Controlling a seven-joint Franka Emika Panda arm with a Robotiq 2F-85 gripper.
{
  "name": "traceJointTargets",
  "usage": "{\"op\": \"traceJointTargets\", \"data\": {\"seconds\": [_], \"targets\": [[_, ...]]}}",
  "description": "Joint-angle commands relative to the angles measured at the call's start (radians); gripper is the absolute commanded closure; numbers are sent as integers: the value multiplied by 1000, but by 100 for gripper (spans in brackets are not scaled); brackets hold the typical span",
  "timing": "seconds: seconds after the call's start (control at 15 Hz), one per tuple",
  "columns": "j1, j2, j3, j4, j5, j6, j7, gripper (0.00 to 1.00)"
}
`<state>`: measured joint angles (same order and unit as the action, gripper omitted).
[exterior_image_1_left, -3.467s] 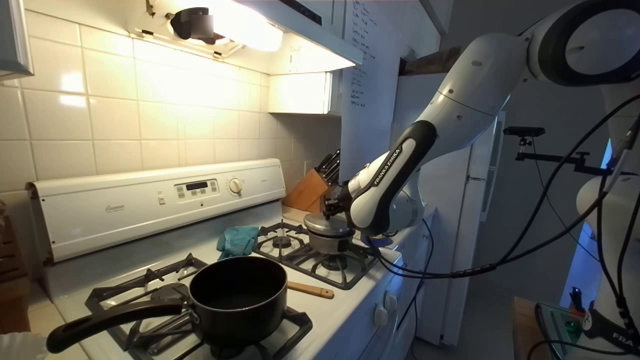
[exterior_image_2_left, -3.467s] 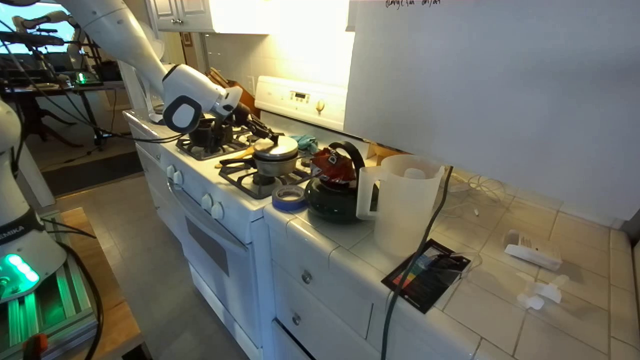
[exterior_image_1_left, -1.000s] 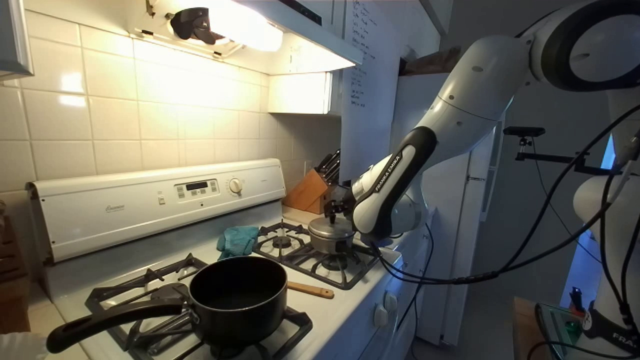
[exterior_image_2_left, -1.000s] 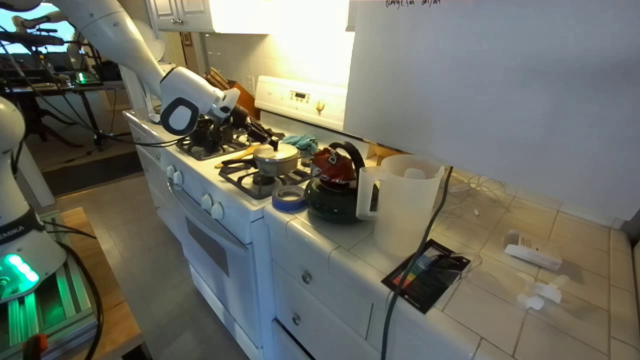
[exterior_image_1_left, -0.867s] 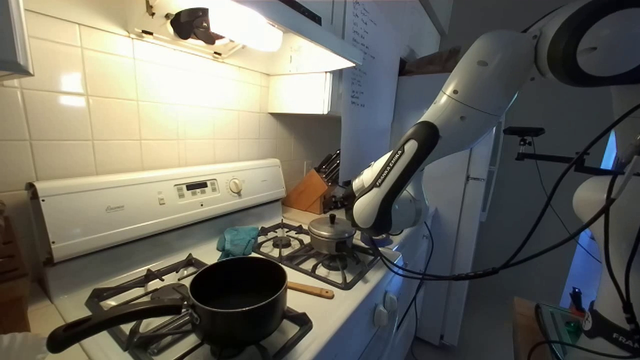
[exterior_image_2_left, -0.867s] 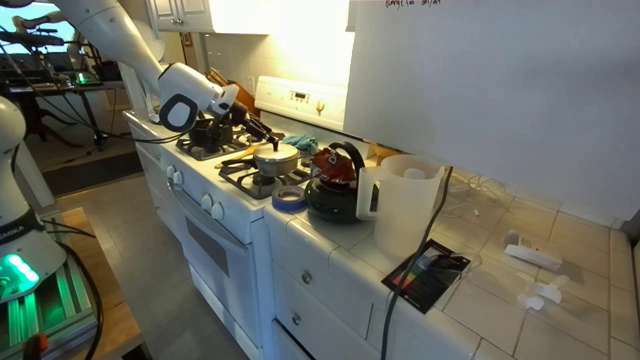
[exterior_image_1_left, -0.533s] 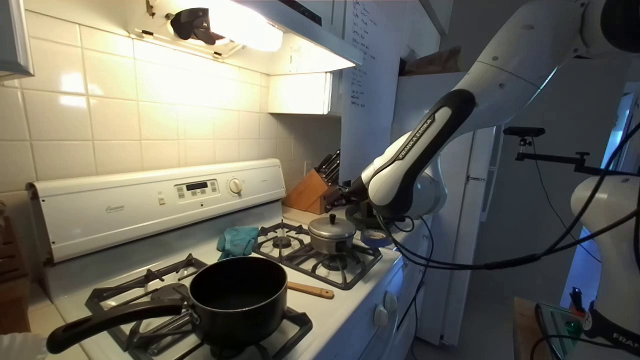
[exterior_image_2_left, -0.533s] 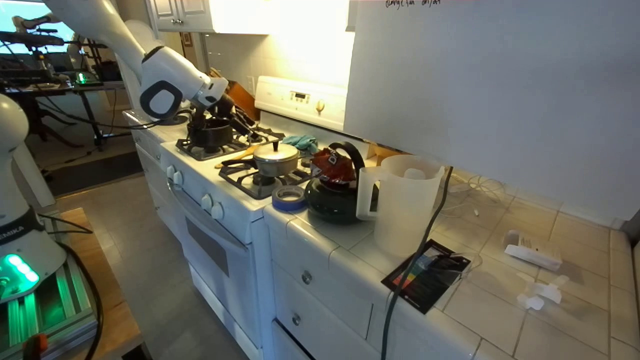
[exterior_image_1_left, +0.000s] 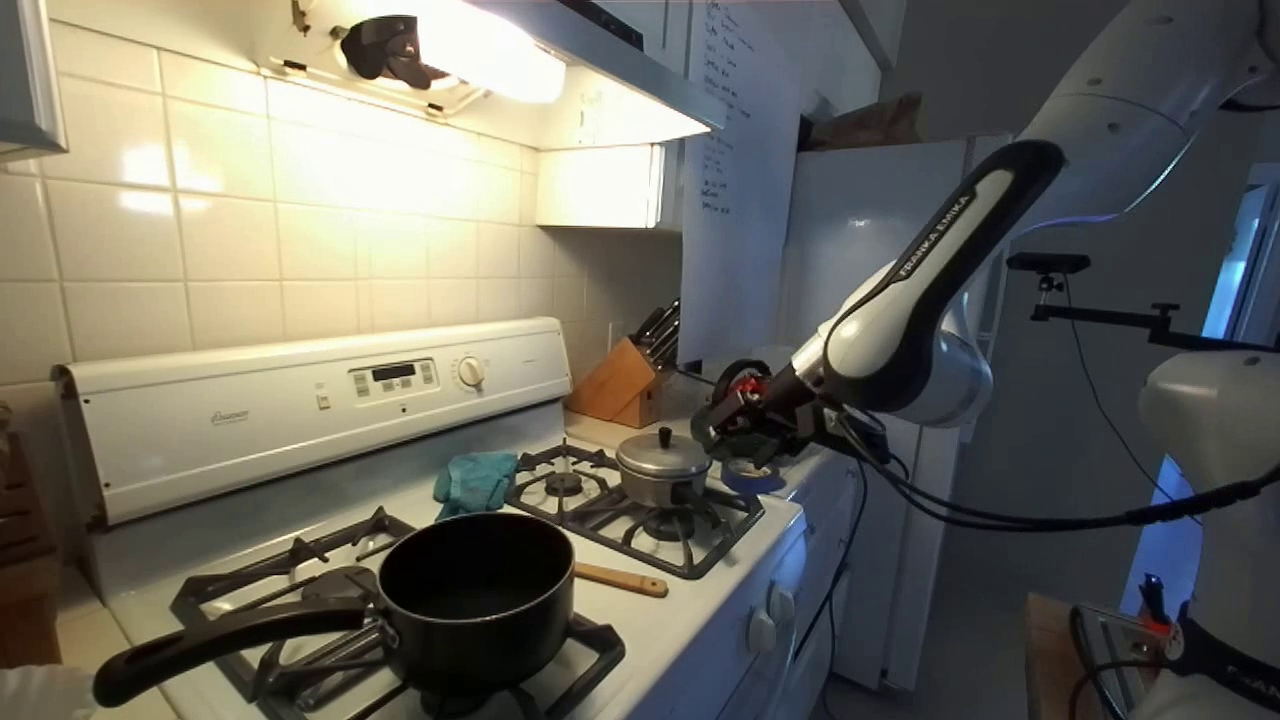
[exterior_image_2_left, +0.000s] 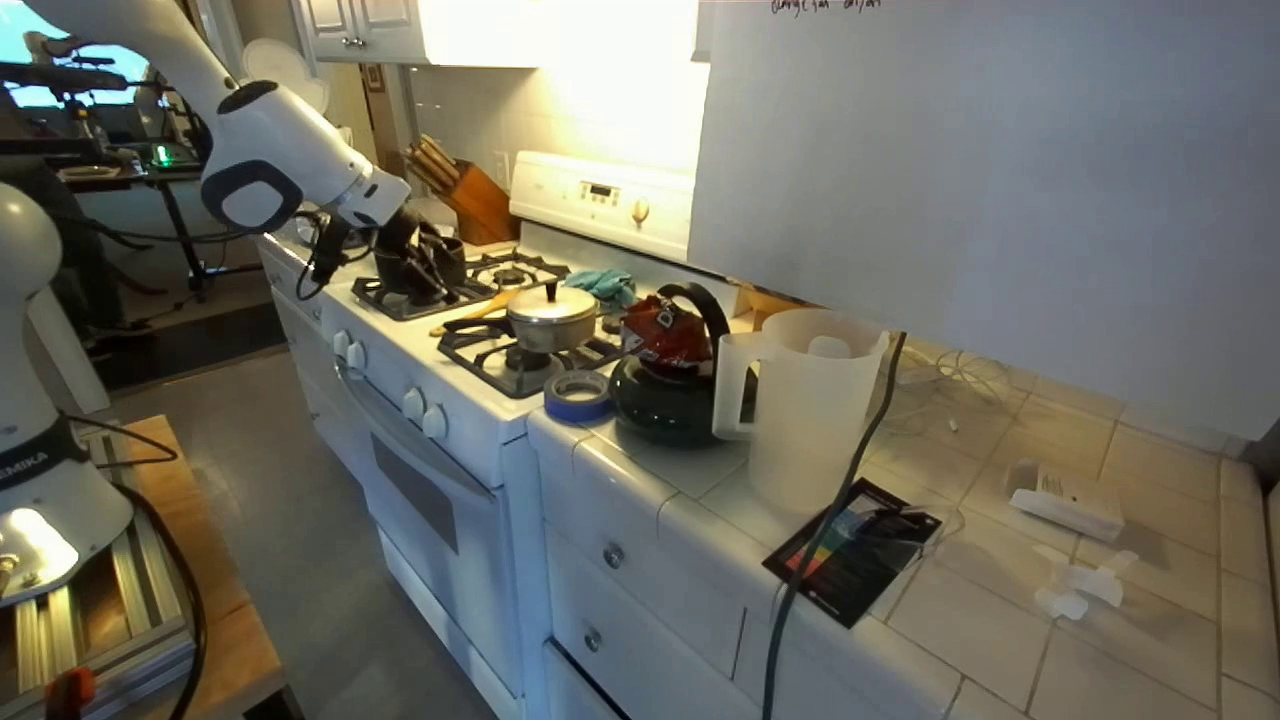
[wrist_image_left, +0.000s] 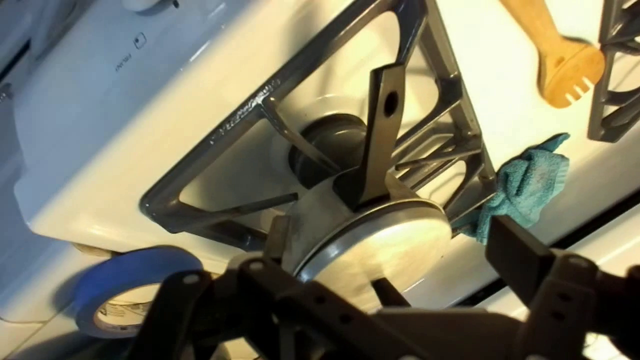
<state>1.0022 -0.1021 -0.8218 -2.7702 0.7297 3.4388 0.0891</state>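
A small silver saucepan (exterior_image_1_left: 658, 488) stands on a burner grate, its dark handle (wrist_image_left: 385, 125) showing in the wrist view. Its metal lid (exterior_image_2_left: 560, 306) lies flat on top, with a black knob (exterior_image_1_left: 665, 437) at the centre. My gripper (wrist_image_left: 398, 249) is open, jaws wide apart and nothing between them. In the wrist view the lid shows beyond and between the fingers, apart from them. In an exterior view the gripper (exterior_image_2_left: 440, 285) hangs back from the saucepan, in front of the black pot. Its fingers blend with the dark kettle behind in an exterior view.
A black pot (exterior_image_1_left: 480, 610) sits on another burner, near a wooden spatula (wrist_image_left: 570, 70) and a teal cloth (wrist_image_left: 532, 182). Blue tape (exterior_image_2_left: 578, 398), a dark kettle (exterior_image_2_left: 660, 405) and a frosted pitcher (exterior_image_2_left: 815, 430) stand on the adjoining counter. A knife block (exterior_image_1_left: 612, 385) is behind.
Earlier the gripper held the knob with the lid slightly raised. The lid then came down onto the saucepan. The jaws opened, and the arm has drawn back and away toward its base.
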Motion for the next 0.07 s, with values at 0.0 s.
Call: {"op": "traceJointTargets", "data": {"seconds": [0.0], "targets": [[-8,-28,-5,5,38,-22,-36,0]]}}
